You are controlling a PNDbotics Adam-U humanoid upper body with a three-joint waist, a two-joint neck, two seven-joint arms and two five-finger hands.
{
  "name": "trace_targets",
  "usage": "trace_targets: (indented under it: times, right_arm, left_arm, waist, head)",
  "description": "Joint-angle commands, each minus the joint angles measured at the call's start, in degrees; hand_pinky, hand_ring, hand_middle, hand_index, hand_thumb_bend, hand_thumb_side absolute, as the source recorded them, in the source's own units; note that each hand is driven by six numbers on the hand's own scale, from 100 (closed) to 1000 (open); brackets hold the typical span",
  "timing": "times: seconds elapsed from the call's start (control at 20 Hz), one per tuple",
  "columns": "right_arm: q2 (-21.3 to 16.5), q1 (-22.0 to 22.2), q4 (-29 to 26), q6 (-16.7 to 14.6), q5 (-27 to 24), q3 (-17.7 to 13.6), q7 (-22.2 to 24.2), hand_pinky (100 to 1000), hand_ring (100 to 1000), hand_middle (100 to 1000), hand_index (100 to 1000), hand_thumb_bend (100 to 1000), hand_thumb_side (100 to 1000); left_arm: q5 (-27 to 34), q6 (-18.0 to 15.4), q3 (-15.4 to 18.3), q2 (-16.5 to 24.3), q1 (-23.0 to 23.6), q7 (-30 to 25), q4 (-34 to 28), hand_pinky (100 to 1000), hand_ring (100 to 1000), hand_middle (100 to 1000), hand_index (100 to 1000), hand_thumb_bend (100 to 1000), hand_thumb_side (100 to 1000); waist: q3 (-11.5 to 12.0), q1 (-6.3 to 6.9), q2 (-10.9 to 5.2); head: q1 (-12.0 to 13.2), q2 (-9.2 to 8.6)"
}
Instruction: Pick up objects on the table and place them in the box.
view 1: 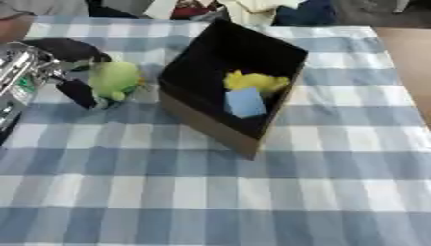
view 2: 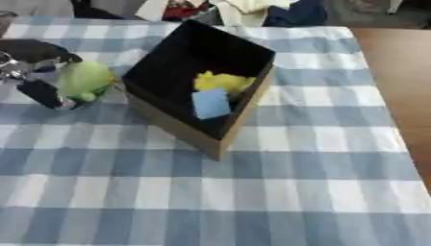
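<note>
Two items, a yellow toy (view 1: 255,81) and a blue block (view 1: 246,102), already lie inside your box (view 1: 210,129) on the checked desk (view 1: 252,202). Your left hand (view 1: 74,72) has its fingers open around the green plush toy (view 1: 114,79), just left of the box. Your right hand is out of view.

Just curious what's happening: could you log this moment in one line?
left hand: open at green plush toy | box: holds yellow toy, blue block

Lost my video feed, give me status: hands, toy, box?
Left hand open at green plush toy, beside box. Right hand not in view. Box holds yellow item, blue item. Path looks unobstructed.
</note>
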Motion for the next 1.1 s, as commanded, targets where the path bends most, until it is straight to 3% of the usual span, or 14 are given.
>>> trace_targets:
  times: [0.05, 0.35, 0.55, 0.6, 0.7, 1.1]
  right_arm:
    - [-0.65, -1.22, -1.08, -0.05, -0.58, -0.16, 0.24, 988, 905, 743, 810, 100, 662]
    - [-0.59, -1.48, -1.07, -0.01, -0.77, -0.15, 0.38, 988, 906, 742, 803, 100, 661]
    - [-0.69, -1.54, -0.97, -0.02, -0.79, -0.15, 0.36, 989, 906, 742, 803, 100, 661]
    - [-0.69, -1.50, -0.95, 0.01, -0.79, -0.15, 0.33, 989, 906, 741, 802, 100, 662]
    - [-0.67, -1.38, -0.93, 0.08, -0.81, -0.13, 0.32, 989, 906, 741, 802, 100, 662]
    - [-0.50, -0.80, -0.97, 0.36, -0.89, -0.11, 0.44, 990, 906, 740, 800, 100, 663]
  left_arm:
    - [-1.32, 0.12, 0.10, 0.90, -1.24, 0.80, 0.11, 839, 914, 878, 1000, 408, 510]
    - [-5.92, 1.23, -0.29, 0.28, -1.69, 3.69, 0.92, 797, 883, 820, 944, 343, 452]
    - [-6.20, 1.99, -0.48, -0.04, -1.96, 5.16, 1.37, 787, 871, 790, 917, 239, 433]
    - [-5.93, 2.10, -0.52, -0.07, -2.01, 5.29, 1.37, 783, 866, 782, 911, 159, 406]
    - [-5.40, 2.27, -0.61, -0.03, -2.10, 5.39, 1.21, 776, 857, 767, 900, 100, 359]
    - [-3.71, 3.25, -0.49, 0.28, -2.54, 5.64, -0.05, 735, 820, 722, 872, 100, 315]
  waist:
    - [-0.13, 0.18, -0.96]
    - [-0.47, 0.07, -0.60]
    - [-0.48, 0.05, -0.50]
    - [-0.46, 0.07, -0.52]
    - [-0.38, 0.11, -0.59]
    - [-0.17, 0.26, -1.09]
  head:
    - [0.27, -0.78]
    - [0.60, -1.22]
    - [0.57, -1.12]
    - [0.58, -1.05]
    - [0.60, -0.87]
    - [0.64, -0.36]
